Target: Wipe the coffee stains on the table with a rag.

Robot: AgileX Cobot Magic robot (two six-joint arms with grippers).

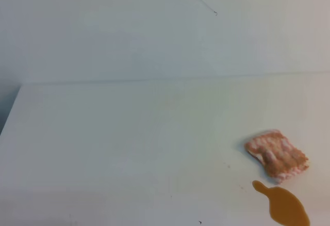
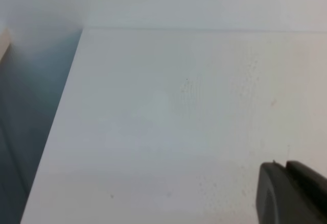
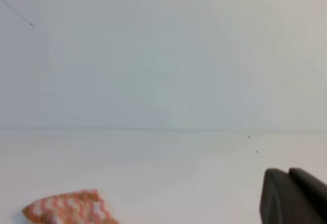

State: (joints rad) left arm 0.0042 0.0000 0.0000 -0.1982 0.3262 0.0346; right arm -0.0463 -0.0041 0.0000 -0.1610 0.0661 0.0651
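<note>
The rag (image 1: 277, 155), an orange-pink wad with pale mottling, lies on the white table (image 1: 129, 143) at the right. Just in front of it sits the coffee stain (image 1: 286, 205), a glossy amber puddle with a small neck pointing up-left, a narrow gap from the rag. Neither arm shows in the exterior high view. In the left wrist view the left gripper (image 2: 285, 163) pokes in at the bottom right, its dark fingers pressed together over bare table. The right gripper (image 3: 287, 171) looks the same, shut and empty, with the rag (image 3: 69, 207) low and to its left.
The table's left edge (image 2: 56, 127) drops off to a dark gap beside the left gripper. A pale wall (image 1: 154, 30) rises behind the table's far edge. A few tiny dark specks dot the tabletop.
</note>
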